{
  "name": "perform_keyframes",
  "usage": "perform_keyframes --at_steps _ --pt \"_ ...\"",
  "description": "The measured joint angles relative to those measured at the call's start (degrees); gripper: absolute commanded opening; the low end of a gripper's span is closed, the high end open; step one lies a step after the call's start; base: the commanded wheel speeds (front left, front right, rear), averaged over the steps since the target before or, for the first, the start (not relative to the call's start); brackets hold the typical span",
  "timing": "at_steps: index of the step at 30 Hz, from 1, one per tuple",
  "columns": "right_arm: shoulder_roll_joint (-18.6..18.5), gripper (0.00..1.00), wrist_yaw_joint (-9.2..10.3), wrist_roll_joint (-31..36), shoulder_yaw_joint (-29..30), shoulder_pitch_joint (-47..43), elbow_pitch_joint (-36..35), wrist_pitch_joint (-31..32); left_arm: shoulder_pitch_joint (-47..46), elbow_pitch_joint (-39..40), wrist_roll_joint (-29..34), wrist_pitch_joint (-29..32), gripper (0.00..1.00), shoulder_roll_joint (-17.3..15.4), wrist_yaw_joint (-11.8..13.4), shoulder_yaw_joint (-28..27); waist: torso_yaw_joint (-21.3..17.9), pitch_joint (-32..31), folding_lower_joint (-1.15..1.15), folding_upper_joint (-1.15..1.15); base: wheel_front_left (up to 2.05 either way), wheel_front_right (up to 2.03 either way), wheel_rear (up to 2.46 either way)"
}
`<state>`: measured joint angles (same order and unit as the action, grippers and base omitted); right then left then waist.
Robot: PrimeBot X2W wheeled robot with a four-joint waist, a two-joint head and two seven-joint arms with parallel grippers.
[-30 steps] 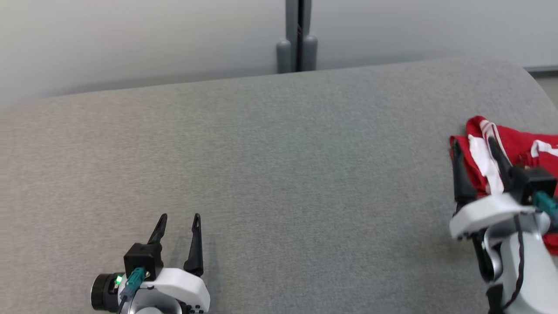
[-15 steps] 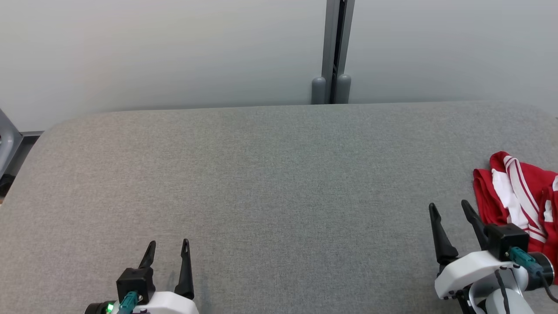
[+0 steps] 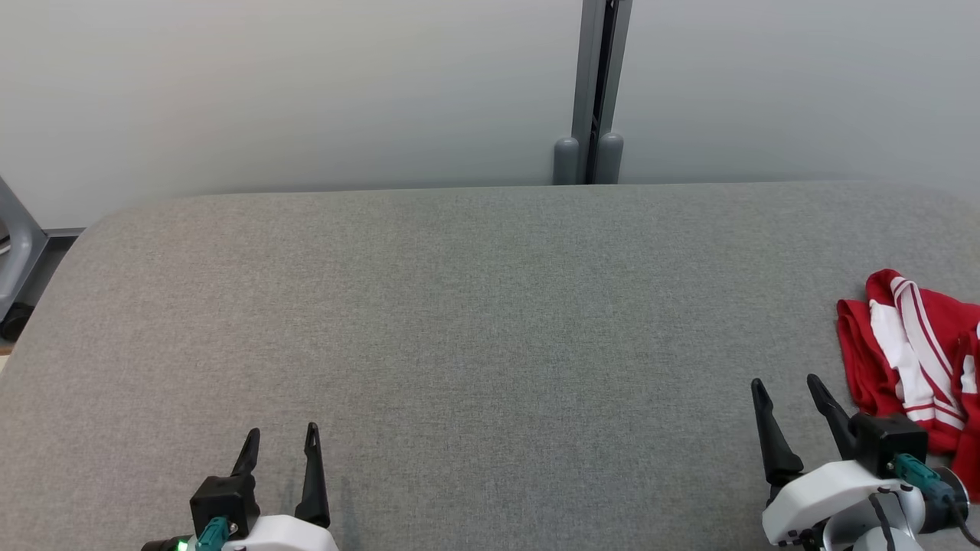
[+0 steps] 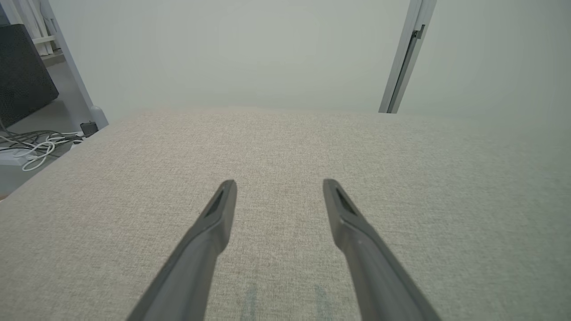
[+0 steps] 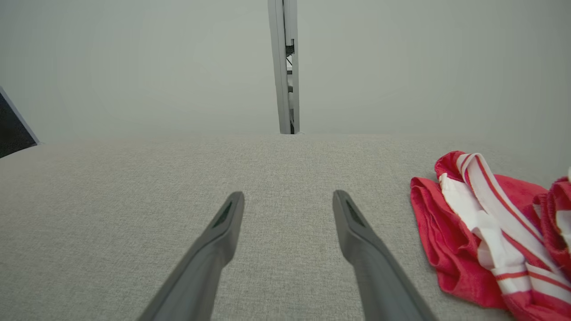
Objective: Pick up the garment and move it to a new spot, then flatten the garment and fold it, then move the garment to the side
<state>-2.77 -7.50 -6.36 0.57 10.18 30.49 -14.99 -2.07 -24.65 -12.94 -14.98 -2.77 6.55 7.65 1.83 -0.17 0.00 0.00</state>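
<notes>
The garment (image 3: 911, 360) is a red piece with white stripes, lying bunched at the far right of the grey table (image 3: 475, 321); the picture's right edge cuts it off. In the right wrist view the garment (image 5: 486, 232) lies to the right of my fingers, apart from them. My right gripper (image 3: 787, 390) stands open at the lower right, just left of the garment, with nothing between its fingers (image 5: 357, 232). Over bare cloth at the lower left, my left gripper (image 3: 282, 436) is open and empty, and its fingers (image 4: 214, 223) point toward the back wall.
A pale wall with a grey vertical post (image 3: 596, 92) stands behind the table. Off the table's left edge are a grey frame leg (image 3: 19, 252), and white cables (image 4: 31, 147) on the floor.
The head camera has swung, so the whole picture shifted. My right gripper, earlier over the garment's left edge, has drawn back and now sits left of it, empty. Both grippers stay open.
</notes>
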Motion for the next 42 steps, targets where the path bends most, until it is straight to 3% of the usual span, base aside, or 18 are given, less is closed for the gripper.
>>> perform_keyframes --at_steps 42 --pt "0.0 1.0 0.0 -2.1 0.4 -1.3 -1.1 0.0 0.5 -0.7 -1.0 0.0 1.0 0.0 -0.7 -2.0 -1.4 0.0 0.0 0.0 0.0 0.0 0.0"
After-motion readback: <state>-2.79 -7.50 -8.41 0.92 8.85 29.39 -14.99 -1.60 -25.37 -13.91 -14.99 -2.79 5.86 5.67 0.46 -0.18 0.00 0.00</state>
